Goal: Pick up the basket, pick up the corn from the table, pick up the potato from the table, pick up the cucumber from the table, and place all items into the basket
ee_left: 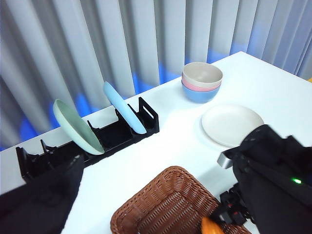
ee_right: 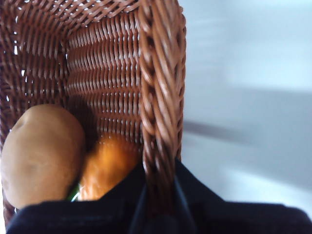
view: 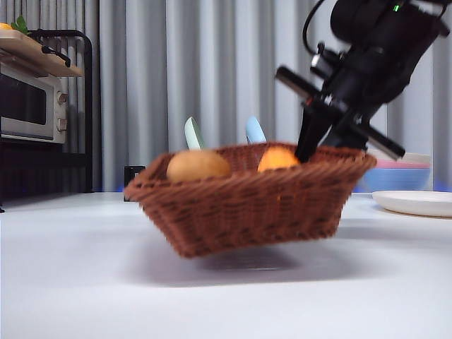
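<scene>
We are holding the basket (view: 247, 205) off the bench (view: 212, 296) with our right end effector (ee_right: 158, 195), which is pinching the braided rim at the basket's 3 o'clock end in the front view, one jaw inside the wall and one outside. Because only this end is held, the basket is hanging tilted, and a shadow is lying under it on the bench. Inside, the potato (view: 198, 166) is resting toward 9 o'clock and the corn (view: 277, 158) is sitting just beside the gripped rim; in the right wrist view the two are touching. A small strip of green (ee_right: 73, 194) is showing below the potato there; we are judging it is the cucumber, but it is too hidden to be sure. Our left end effector is waiting high above the scene, and its jaws are standing open. To us the task is looking nearly complete.
</scene>
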{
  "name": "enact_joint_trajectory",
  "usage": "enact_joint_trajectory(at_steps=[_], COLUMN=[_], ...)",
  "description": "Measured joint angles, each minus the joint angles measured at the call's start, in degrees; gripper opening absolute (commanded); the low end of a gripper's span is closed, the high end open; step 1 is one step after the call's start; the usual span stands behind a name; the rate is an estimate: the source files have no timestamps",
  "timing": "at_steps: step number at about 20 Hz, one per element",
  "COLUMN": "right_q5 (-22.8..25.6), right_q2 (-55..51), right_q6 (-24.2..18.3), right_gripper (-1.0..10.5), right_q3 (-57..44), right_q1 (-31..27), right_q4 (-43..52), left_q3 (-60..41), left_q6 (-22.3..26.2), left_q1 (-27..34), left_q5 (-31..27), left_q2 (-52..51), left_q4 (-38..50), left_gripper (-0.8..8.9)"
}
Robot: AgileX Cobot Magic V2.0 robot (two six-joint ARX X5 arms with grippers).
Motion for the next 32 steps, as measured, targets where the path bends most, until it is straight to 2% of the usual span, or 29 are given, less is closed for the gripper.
enact_joint_trajectory(at_steps=[7, 11, 12, 13, 16, 17, 20, 24, 26, 27, 29, 30, 32], right_q5=[0.17, 3.85, 3.89, 3.91, 4.09, 4.09, 4.11, 4.09, 4.17, 4.20, 4.11, 4.11, 4.11], right_q2=[2.97, 2.99, 3.02, 3.04, 3.06, 3.06, 2.91, -3.10, -8.04, -10.38, -15.19, -17.68, -20.79], right_q6=[0.70, 1.51, 1.73, 1.92, 1.95, 1.92, 0.74, -1.49, -3.10, -4.07, -6.82, -8.50, -10.47], right_gripper=[-0.1, -0.1, 0.2, 1.1, 4.6, 4.8, 4.8, 4.7, 4.6, 3.8, 0.8, -0.2, -0.2], right_q3=[0.00, 0.00, 0.00, 0.00, 0.02, 0.02, 0.02, 0.04, 0.07, 0.07, 0.09, 0.09, 0.11], right_q1=[0.09, 0.09, 0.09, 0.09, 0.07, -0.11, -1.20, -3.69, -4.59, -4.72, -4.68, -4.52, -4.48], right_q4=[-0.04, -0.50, -0.61, -0.83, -1.31, -1.79, -2.99, -4.87, -5.31, -5.60, -6.05, -6.60, -6.80], left_q3=[0.00, 0.00, 0.00, 0.00, 0.00, 0.00, 0.00, 0.00, 0.00, 0.00, 0.00, 0.00, 0.00], left_q6=[0.02, 0.04, 0.04, 0.04, 0.04, 0.20, 1.14, 3.58, 5.01, 5.57, 6.58, 6.91, 7.30], left_q1=[0.00, 0.00, 0.00, 0.00, 0.00, 0.00, 0.00, 0.00, 0.13, 0.42, 0.79, 0.87, 0.87], left_q5=[-1.46, -1.46, -1.46, -1.46, -1.46, -1.46, -2.99, -7.96, -8.11, -8.11, -8.11, -8.13, -8.11], left_q2=[-3.52, -3.54, -3.54, -3.54, -3.54, -3.54, -3.54, -3.54, -3.54, -3.54, -3.54, -3.54, -3.56], left_q4=[-5.22, -7.52, -7.82, -8.20, -9.77, -10.56, -14.80, -16.39, -16.15, -15.87, -15.76, -15.21, -14.10], left_gripper=[5.95, 5.95, 5.95, 5.95, 5.94, 5.94, 5.87, 3.18, 1.09, -0.20, -0.09, -0.09, -0.09])
